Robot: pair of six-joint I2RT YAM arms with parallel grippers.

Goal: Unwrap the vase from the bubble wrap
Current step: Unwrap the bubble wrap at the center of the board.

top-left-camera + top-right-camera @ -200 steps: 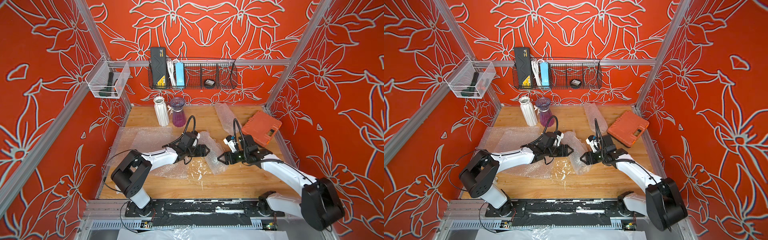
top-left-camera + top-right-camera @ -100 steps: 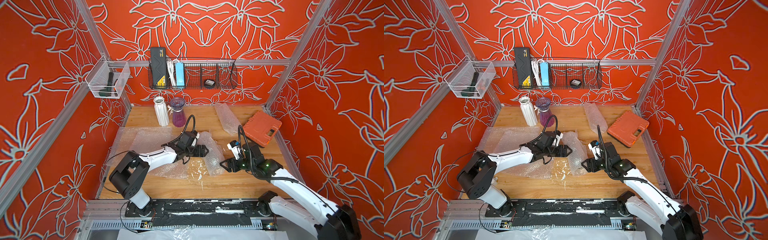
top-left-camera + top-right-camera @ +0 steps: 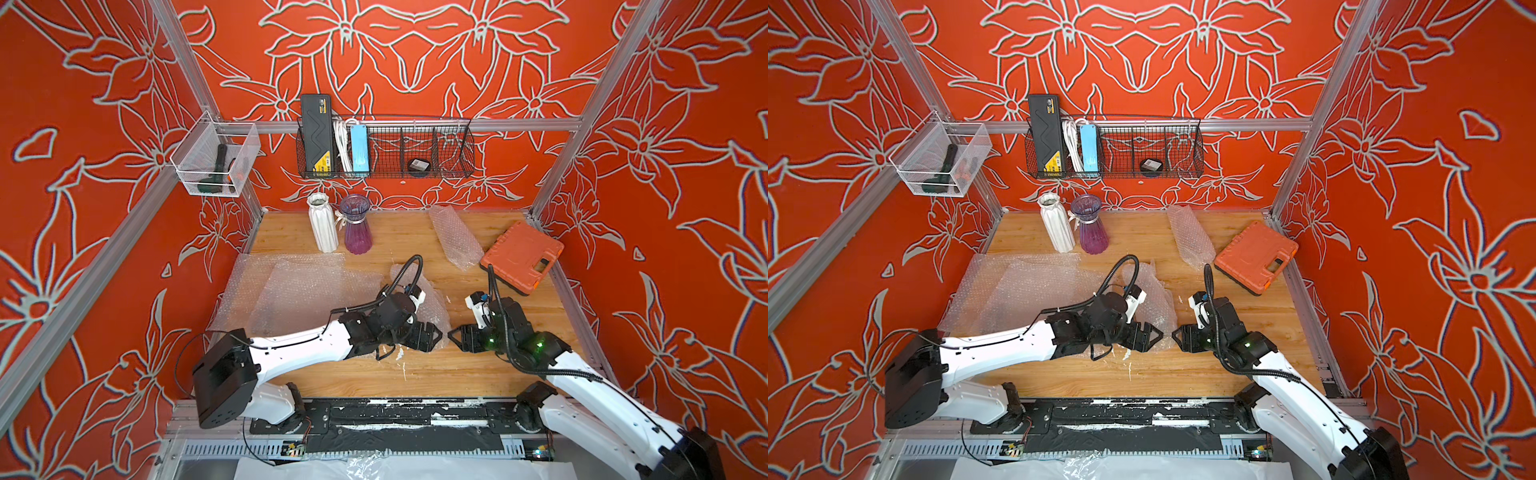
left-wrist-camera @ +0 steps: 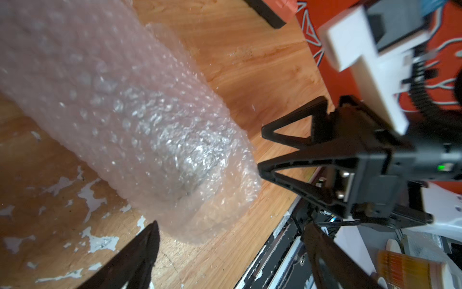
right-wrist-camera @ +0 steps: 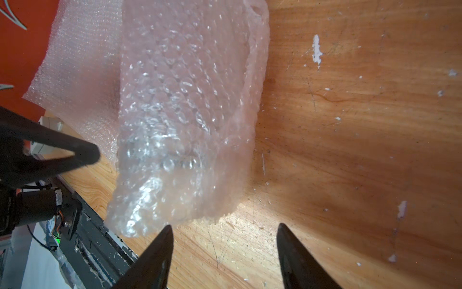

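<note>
A roll of bubble wrap point(image 3: 430, 297) point(image 3: 1152, 299) lies mid-table. The vase inside is hidden, only a dim grey shape shows through point(image 4: 180, 150). My left gripper point(image 3: 435, 336) point(image 3: 1156, 334) is open at the roll's near end, and the wrap lies beyond its spread fingertips point(image 4: 231, 232). My right gripper point(image 3: 454, 336) point(image 3: 1177, 336) faces it, open, with bare wood between its fingers point(image 5: 225, 227). One right fingertip point(image 4: 260, 170) sits at the edge of the wrap's end. The roll point(image 5: 185, 120) is just ahead of the right gripper.
Flat bubble wrap sheets point(image 3: 291, 291) cover the left of the table. A second wrapped bundle point(image 3: 455, 239) lies at the back, beside an orange case point(image 3: 521, 257). A white vase point(image 3: 322, 224) and a purple vase point(image 3: 355, 226) stand at the back wall.
Both grippers moved toward the table's front and now face each other at the roll's near end. The left jaws widened; the right jaws narrowed a little.
</note>
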